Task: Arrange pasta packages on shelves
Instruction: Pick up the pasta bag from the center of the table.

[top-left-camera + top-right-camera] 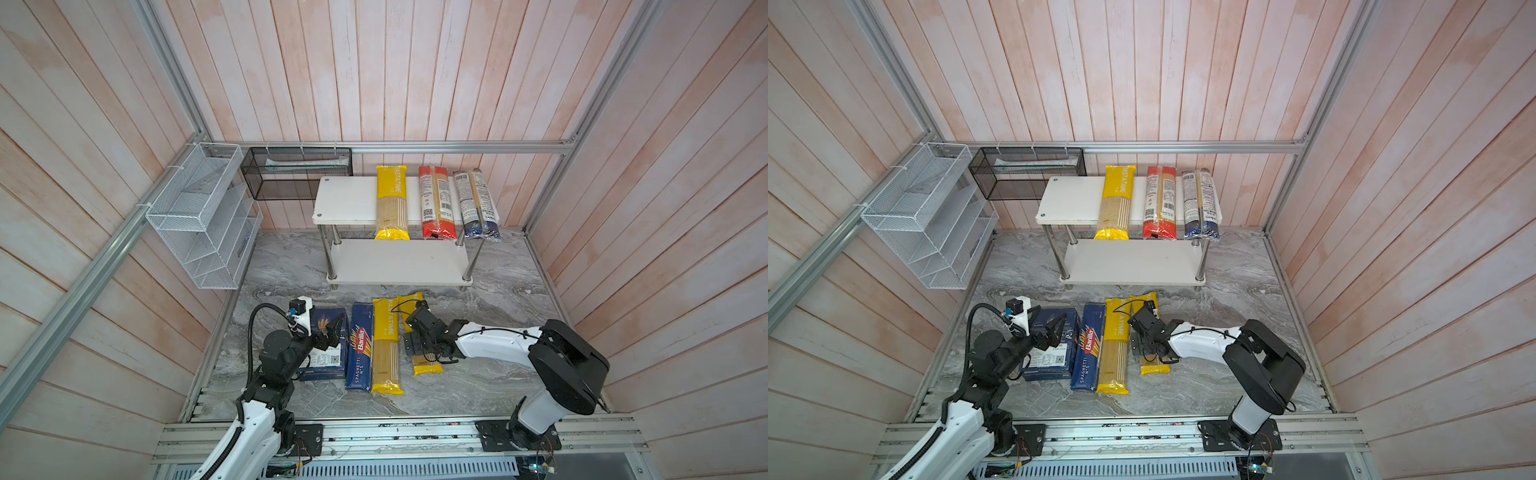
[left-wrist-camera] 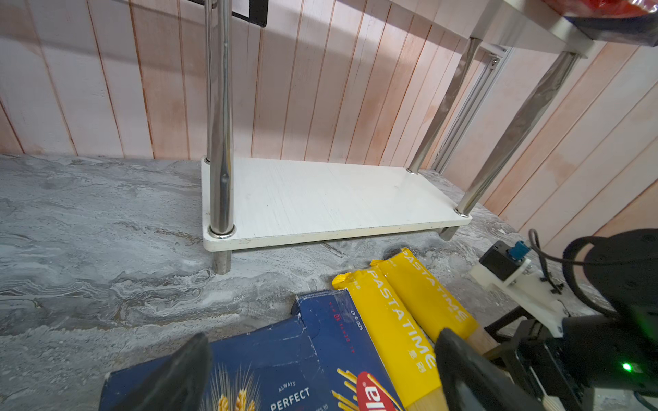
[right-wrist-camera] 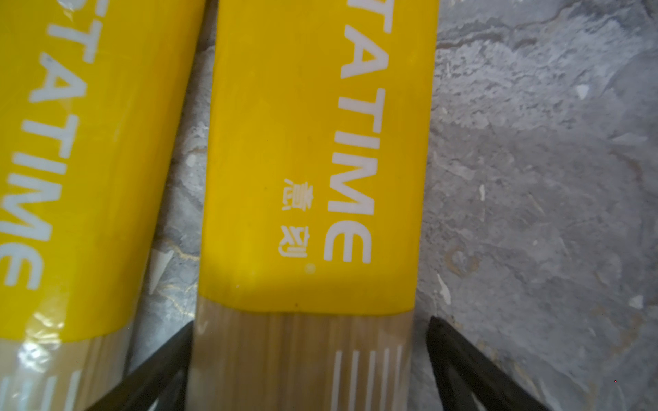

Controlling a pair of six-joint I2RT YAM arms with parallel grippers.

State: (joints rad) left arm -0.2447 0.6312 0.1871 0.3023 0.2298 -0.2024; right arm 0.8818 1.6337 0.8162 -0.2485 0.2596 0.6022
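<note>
The shelves are two white boards on chrome legs. The upper shelf (image 1: pixel 349 199) carries a yellow PASTATIME bag (image 1: pixel 392 203), a red-ended bag (image 1: pixel 436 203) and a dark-blue-ended bag (image 1: pixel 476 205). The lower shelf (image 1: pixel 395 262) is bare. On the marble table lie two dark blue Barilla boxes (image 1: pixel 328 361) (image 1: pixel 360 349) and two yellow bags (image 1: pixel 385 349) (image 1: pixel 426 368). My right gripper (image 3: pixel 311 323) is open and straddles the right-hand yellow bag (image 3: pixel 313 160). My left gripper (image 2: pixel 324 341) hovers open over the Barilla boxes (image 2: pixel 270 352).
A white wire basket (image 1: pixel 199 216) and a black mesh basket (image 1: pixel 297 172) hang on the walls at the back left. Wooden walls and aluminium rails (image 1: pixel 415 146) enclose the table. The arm bases sit on the front rail (image 1: pixel 395 434).
</note>
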